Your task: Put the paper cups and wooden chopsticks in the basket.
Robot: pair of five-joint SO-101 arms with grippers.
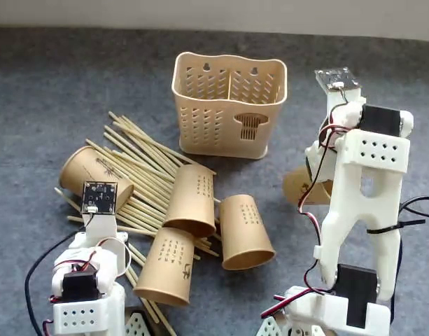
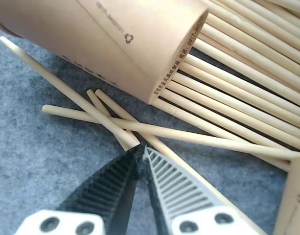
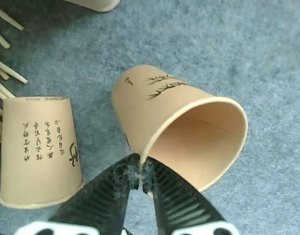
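The beige slotted basket stands upright at the back. Wooden chopsticks lie in a loose pile left of centre. One paper cup lies on the pile's left, and three more cups lie on their sides in the middle. My left gripper is shut, its tips touching the end of a chopstick where a few cross, just below a cup. My right gripper is shut on the rim of a paper cup, which shows behind the right arm.
Grey carpet covers the table. Another cup lies close beside the held one in the right wrist view. Bare carpet lies right of the basket and between the middle cups and the right arm.
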